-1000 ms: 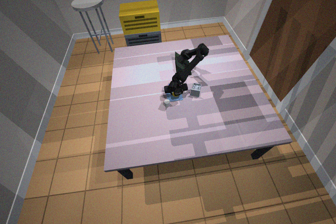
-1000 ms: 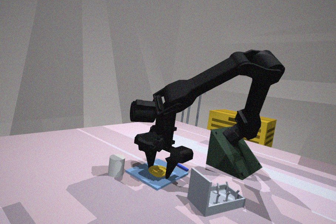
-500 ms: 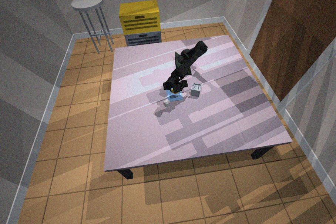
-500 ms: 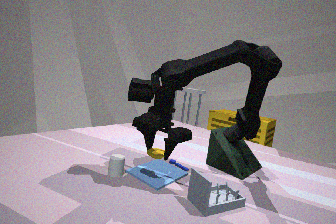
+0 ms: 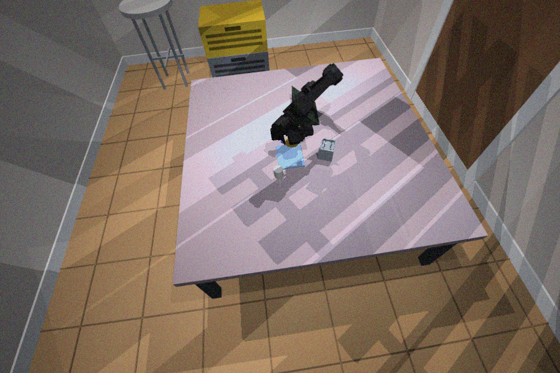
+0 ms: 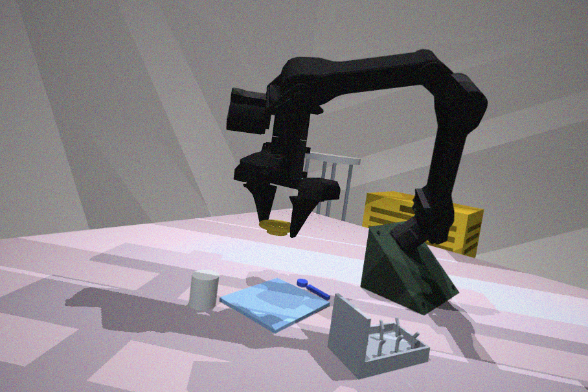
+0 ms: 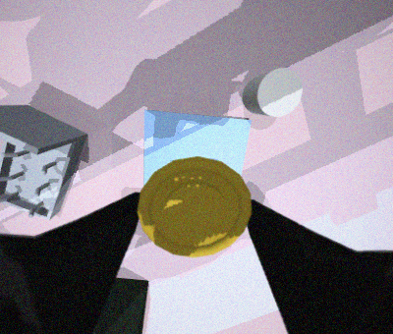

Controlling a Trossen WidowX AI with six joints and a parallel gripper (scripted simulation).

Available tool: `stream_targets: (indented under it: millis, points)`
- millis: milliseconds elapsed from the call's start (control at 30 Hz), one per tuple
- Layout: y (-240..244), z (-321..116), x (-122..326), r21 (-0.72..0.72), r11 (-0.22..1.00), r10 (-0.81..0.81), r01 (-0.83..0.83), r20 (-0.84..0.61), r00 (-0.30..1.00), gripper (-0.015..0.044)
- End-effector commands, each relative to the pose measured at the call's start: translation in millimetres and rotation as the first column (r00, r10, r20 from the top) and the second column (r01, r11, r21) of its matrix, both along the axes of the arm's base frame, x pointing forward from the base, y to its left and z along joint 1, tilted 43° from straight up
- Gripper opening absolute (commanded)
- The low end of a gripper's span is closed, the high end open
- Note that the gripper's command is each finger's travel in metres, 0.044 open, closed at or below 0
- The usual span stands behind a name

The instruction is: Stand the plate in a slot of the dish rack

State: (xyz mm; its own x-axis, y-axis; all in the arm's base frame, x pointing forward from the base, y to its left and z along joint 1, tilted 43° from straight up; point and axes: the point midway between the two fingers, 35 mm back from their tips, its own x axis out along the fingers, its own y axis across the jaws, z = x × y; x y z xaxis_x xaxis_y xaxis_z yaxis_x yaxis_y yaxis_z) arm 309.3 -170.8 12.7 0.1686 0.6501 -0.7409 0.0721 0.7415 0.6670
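My gripper (image 6: 278, 228) (image 7: 195, 202) is shut on the yellow plate (image 6: 275, 227) (image 7: 196, 208), one finger at each side of its rim. The plate is held about level, high above the blue square mat (image 6: 237, 302) (image 7: 168, 161) (image 5: 290, 158). In the top view the arm hides most of the plate. The grey dish rack (image 5: 325, 153) (image 6: 351, 337) (image 7: 38, 128) stands on the table to one side of the mat. It has a tall wall at one end, a low rim and several short upright rails. No plate is in its slots.
A pale grey cylinder (image 5: 278, 172) (image 6: 203, 291) (image 7: 280, 92) stands near the mat's corner, on the side away from the arm's base. A blue bar (image 6: 318, 291) and a small blue disc (image 6: 302, 282) lie beside the mat, toward the arm's green base (image 6: 403, 268).
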Motion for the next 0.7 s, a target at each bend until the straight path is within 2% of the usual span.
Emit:
stream_targets:
  millis: [0, 400, 667]
  points:
    - [-11, 11, -3, -0.005, 1.000, 0.001, -0.001, 0.001, 1.000, 0.0000]
    - [-29, 35, -7, 0.000, 1.000, -0.002, 0.002, -0.002, 1.000, 0.0000]
    - [-6, 65, -11, 0.021, 0.980, -0.189, 0.195, -0.165, 0.968, 0.0000]
